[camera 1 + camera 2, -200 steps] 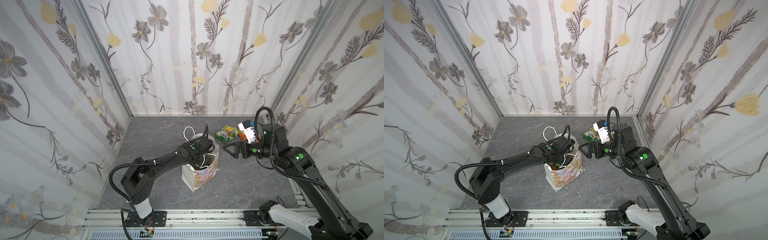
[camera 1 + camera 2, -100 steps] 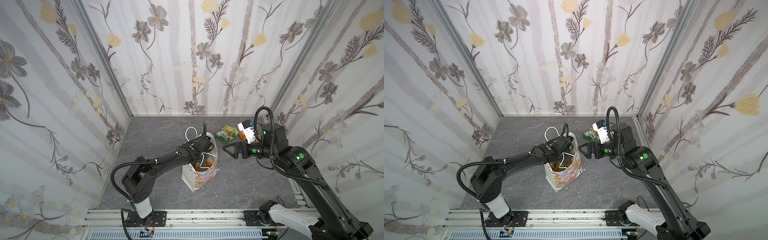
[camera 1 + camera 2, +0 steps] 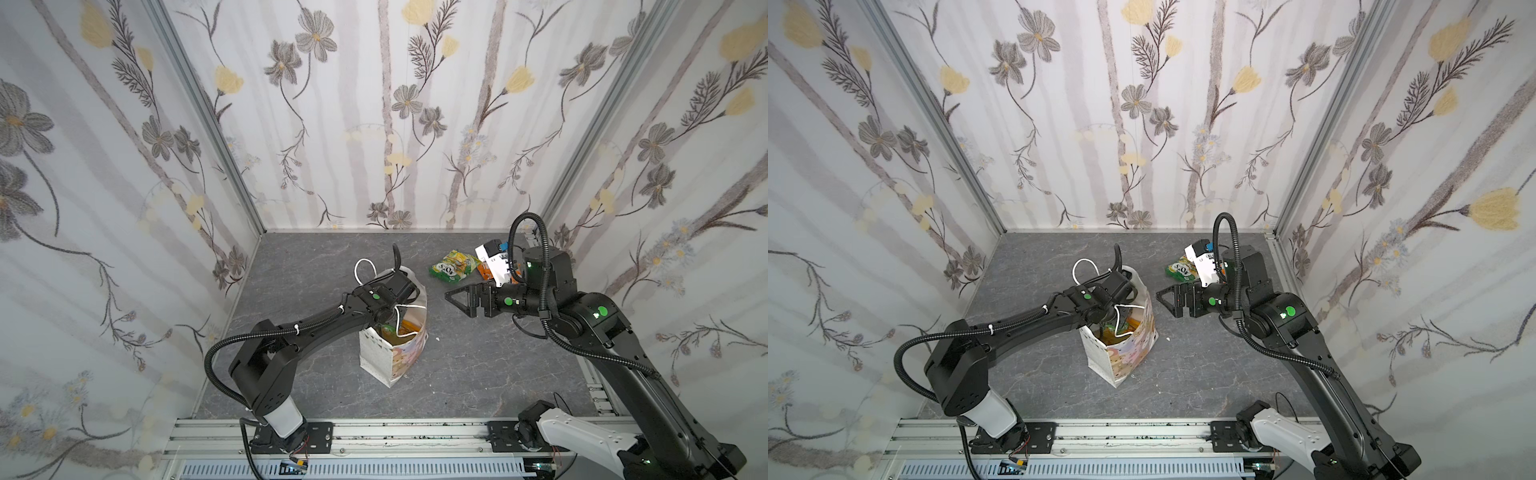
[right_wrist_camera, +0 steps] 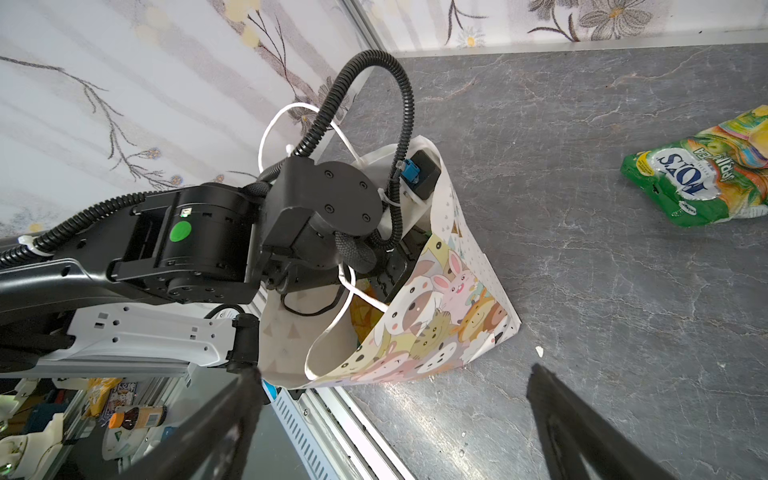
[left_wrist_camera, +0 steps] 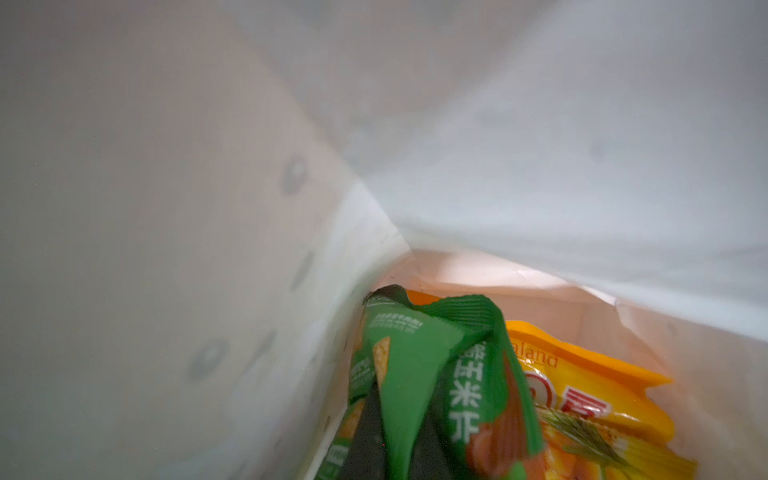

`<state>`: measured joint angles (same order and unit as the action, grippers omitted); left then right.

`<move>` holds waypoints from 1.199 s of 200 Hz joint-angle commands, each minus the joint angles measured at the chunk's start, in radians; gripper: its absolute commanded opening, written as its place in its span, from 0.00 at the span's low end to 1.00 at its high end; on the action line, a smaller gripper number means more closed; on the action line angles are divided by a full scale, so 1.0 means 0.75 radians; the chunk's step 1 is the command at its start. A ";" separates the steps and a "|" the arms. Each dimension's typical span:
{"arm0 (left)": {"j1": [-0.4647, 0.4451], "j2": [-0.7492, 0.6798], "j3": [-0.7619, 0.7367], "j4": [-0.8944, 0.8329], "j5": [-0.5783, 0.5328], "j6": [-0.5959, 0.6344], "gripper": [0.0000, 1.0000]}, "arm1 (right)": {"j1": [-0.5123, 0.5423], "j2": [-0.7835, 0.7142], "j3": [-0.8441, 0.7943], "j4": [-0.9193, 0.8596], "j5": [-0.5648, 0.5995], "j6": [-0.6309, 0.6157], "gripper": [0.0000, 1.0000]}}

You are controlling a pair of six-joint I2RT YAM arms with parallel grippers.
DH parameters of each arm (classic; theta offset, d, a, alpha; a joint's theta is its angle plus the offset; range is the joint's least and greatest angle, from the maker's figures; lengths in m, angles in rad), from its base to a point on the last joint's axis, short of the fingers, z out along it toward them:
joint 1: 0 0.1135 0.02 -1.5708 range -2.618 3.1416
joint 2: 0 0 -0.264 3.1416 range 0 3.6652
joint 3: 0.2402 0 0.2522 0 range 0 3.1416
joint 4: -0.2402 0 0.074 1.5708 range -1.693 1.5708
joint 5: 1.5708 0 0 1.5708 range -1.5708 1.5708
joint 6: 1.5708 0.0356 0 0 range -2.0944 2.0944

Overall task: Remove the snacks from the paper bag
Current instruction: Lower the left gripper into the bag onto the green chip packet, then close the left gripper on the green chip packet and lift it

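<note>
Near the middle of the grey surface, a white paper bag printed with cartoon animal faces stood upright, its mouth open. The left hand reached down inside it and was partly hidden in both top views. The left wrist view showed it clenched on a green packet, which lay against an orange-yellow packet inside the bag. The right hand hovered beside the bag, released, fingers spread wide, holding nothing. Behind it, toward the back wall, a green-yellow packet lay on the surface, with an orange packet just beside it.
</note>
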<state>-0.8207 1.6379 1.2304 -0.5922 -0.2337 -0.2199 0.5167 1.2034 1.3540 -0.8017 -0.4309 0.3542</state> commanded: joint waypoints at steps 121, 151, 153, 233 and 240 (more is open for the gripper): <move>0.010 -0.138 0.147 -0.145 0.014 -0.028 0.00 | 0.005 -0.001 0.018 0.071 0.002 0.011 0.99; 0.010 -0.168 0.172 -0.158 0.001 -0.034 0.00 | 0.005 -0.003 0.019 0.071 0.002 0.012 0.99; 0.011 -0.171 0.173 -0.158 0.001 -0.035 0.00 | 0.006 -0.003 0.021 0.072 0.003 0.012 0.99; 0.012 -0.233 0.243 -0.181 -0.004 -0.034 0.00 | 0.008 -0.007 0.020 0.079 0.004 0.017 0.99; 0.011 -0.238 0.250 -0.184 -0.007 -0.032 0.00 | 0.008 -0.009 0.021 0.079 0.005 0.019 0.99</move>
<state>-0.8143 1.4746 1.3975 -0.7174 -0.2165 -0.2375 0.5217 1.1980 1.3613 -0.7872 -0.4313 0.3656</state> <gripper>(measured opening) 0.061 0.993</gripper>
